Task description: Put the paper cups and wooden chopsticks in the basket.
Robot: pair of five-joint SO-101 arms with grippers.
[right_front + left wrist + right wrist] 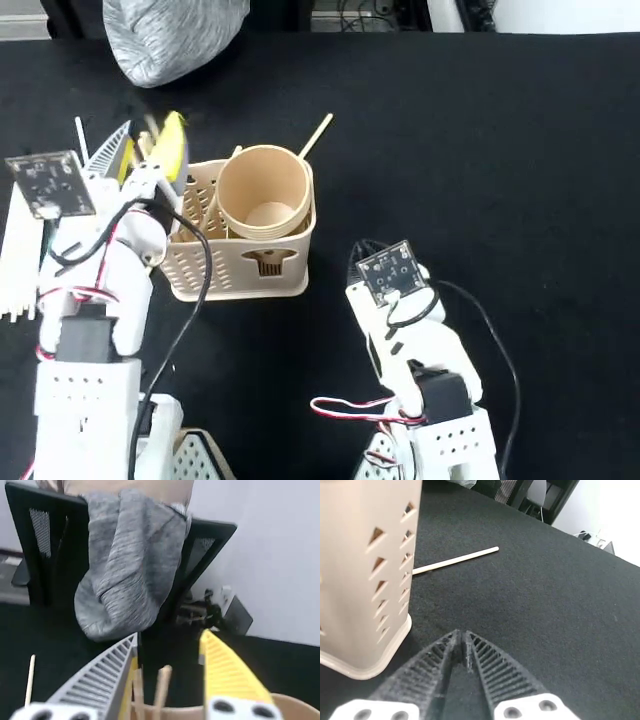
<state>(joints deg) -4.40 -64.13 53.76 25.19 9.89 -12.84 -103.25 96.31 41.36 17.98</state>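
One wooden chopstick [455, 560] lay flat on the table [480, 150] just behind the basket [240, 275], which held a paper cup [263, 190]. Light, stiff and thin, it would probably roll, so a pinch near mid-length seemed safest. The left gripper [170, 636] gaped wide over sticks [161, 687] standing in the basket. The right gripper [462, 636] was closed and empty beside it.

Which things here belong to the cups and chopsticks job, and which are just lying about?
For the job: basket; paper cup standing in it; chopsticks upright in it; loose chopstick on the table beyond it.
Lying about: grey cloth; black chair.
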